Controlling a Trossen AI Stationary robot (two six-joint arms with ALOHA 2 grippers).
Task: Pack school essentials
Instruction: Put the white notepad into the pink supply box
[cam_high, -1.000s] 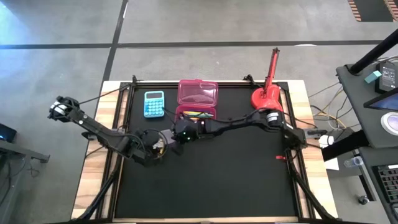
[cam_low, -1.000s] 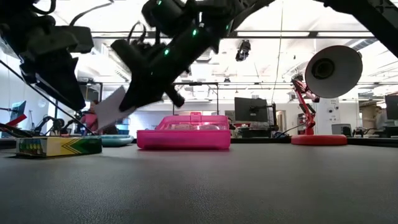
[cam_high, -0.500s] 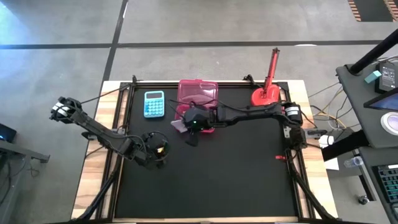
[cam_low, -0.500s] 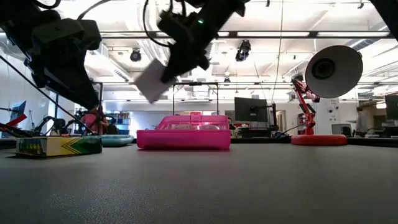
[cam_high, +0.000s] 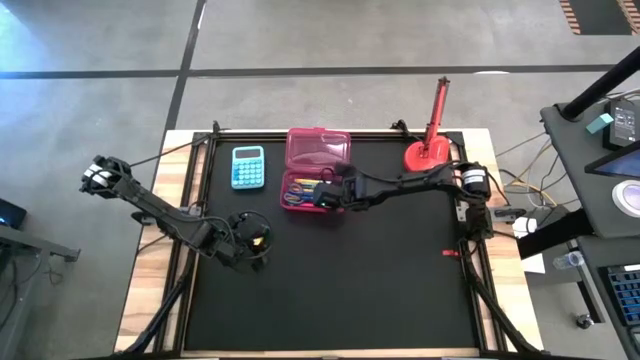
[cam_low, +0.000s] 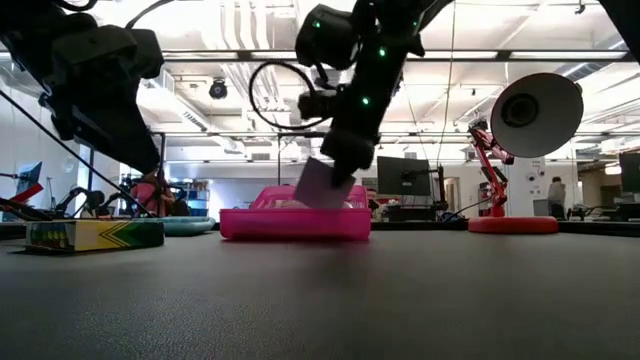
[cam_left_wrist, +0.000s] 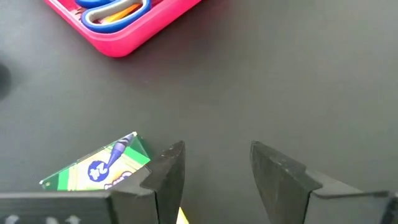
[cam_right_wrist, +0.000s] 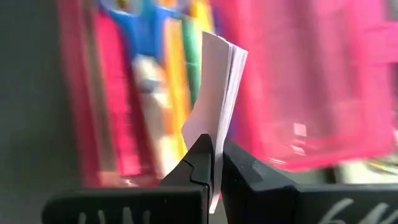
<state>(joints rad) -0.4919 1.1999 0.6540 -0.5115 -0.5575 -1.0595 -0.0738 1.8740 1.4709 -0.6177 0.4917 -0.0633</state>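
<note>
Since a second ago the right arm has swung from beside the left tool across to the open pink case (cam_high: 317, 152), carrying a small white pad (cam_low: 322, 184) with it. Half a second ago the pad hung high above the case's near edge; now it sits low, just over the case's tray, tilted on edge. The left arm has barely shifted in that time.

The right tool (cam_right_wrist: 214, 163) is clenched on the white pad (cam_right_wrist: 217, 93), pinching its lower edge so the sheets stand up between the fingers. Directly beyond it lie the pencils and pens (cam_right_wrist: 168, 106) already in the tray, with blue-handled scissors (cam_left_wrist: 109, 7) among them.

The left tool (cam_left_wrist: 214, 165) hovers with its fingers spread and nothing between them, over the surface toward the left front, well apart from the case. A green-and-yellow crayon box (cam_left_wrist: 99, 165) lies flat just beside its finger (cam_left_wrist: 171, 165).

A light-blue calculator (cam_high: 247, 166) rests left of the case, and a red desk lamp (cam_high: 430, 140) stands at the far right corner.
</note>
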